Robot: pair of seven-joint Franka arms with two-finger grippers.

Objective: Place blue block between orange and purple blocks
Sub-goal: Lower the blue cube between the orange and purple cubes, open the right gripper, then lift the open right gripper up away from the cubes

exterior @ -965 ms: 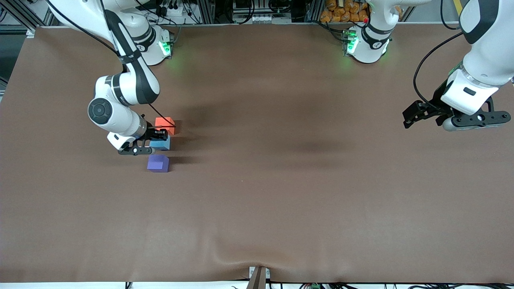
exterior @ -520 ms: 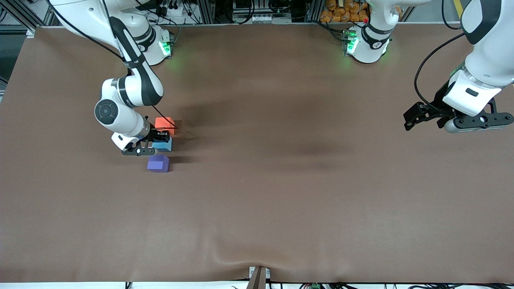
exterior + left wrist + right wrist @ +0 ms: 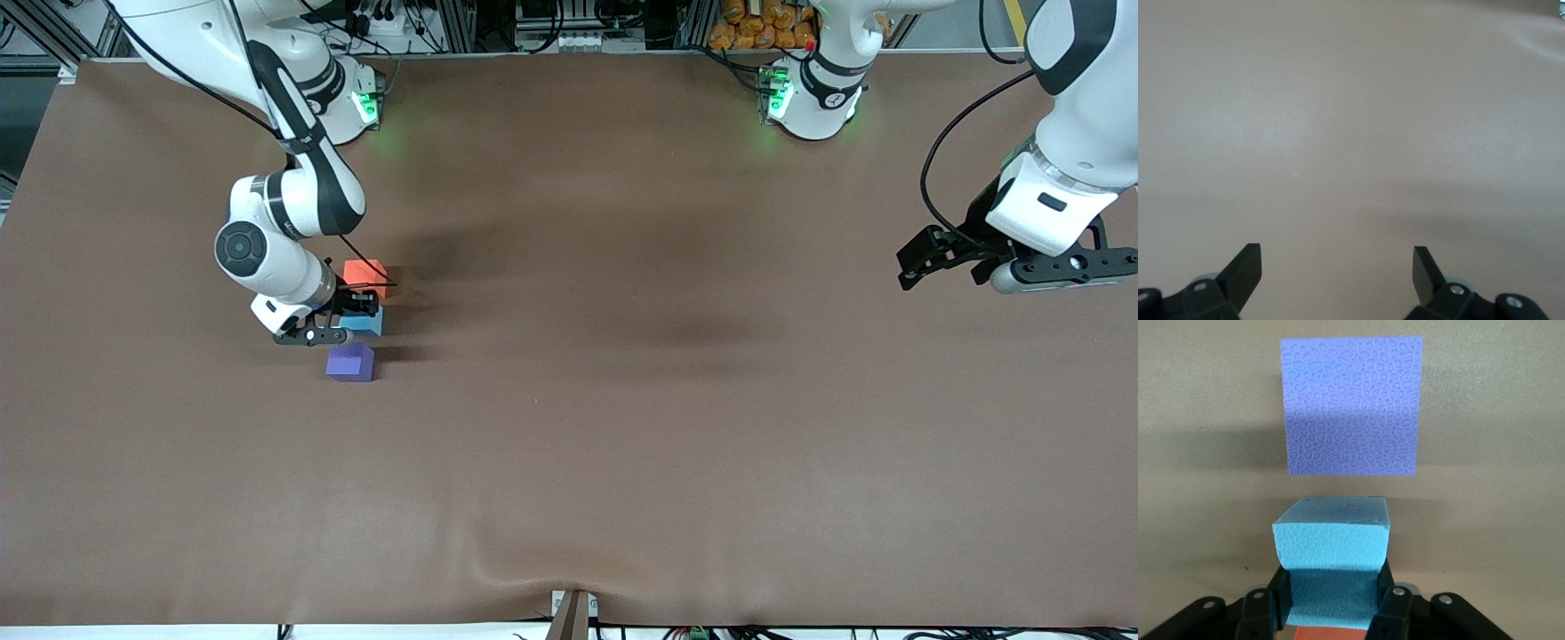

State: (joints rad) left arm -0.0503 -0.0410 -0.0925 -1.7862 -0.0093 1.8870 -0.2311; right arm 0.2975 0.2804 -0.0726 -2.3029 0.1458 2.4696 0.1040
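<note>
- Blue block (image 3: 364, 322) is sitting between the orange block (image 3: 366, 272) and the purple block (image 3: 350, 363), squeezed between my right gripper's (image 3: 352, 311) fingers (its sides are bulging in my right wrist view).
- Purple block is lying nearest the front camera, a small gap apart from the blue one.
- My left gripper (image 3: 944, 258) is waiting, jaws spread wide, over bare brown table (image 3: 622, 400).
</note>
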